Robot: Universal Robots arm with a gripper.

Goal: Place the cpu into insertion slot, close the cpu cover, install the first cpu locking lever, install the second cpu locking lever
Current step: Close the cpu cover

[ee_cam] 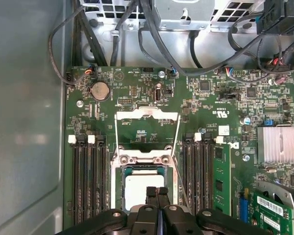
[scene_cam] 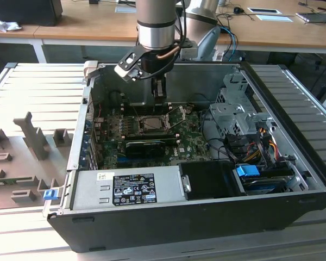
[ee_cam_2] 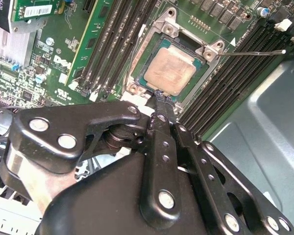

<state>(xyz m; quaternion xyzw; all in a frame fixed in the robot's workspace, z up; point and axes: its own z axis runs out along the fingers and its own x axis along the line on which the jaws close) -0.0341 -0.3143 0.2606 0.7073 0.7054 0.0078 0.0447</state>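
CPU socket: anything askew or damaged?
Nothing stands out. The cpu lies flat and square in the insertion slot; the cpu cover is open, the shut gripper by the cpu's edge.

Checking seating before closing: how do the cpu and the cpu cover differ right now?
The cpu lies flat in the insertion slot; the cpu cover is swung up, open. The cpu is a solid pale beige square; the cpu cover is a thin silvery frame. Both are about socket-wide.
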